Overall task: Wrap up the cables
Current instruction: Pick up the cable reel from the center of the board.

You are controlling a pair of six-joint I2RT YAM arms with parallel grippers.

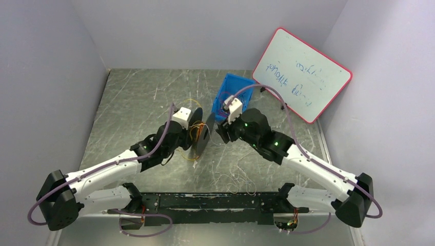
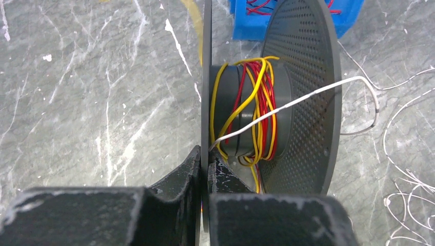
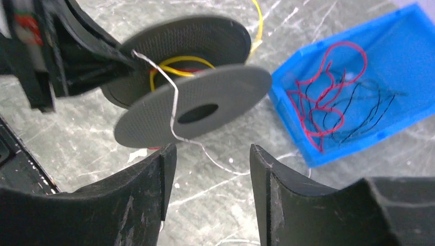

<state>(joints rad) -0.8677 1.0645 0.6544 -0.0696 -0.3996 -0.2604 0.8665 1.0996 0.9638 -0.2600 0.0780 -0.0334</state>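
The left end effector (image 2: 204,164) was pinching the thin near flange of a grey plastic spool (image 2: 302,102), whose far flange was pricked with fine holes. Glossy yellow and red cables (image 2: 259,102) lay loosely wound round the hub, and one white strand (image 2: 318,92) ran out over the far flange. The right end effector (image 3: 213,154) stood spread near the spool, holding nothing. A blue bin (image 3: 405,31) of red and black wires sat on the scratched, marbled grey worktop (image 2: 102,102), between pale walls (image 1: 205,31).
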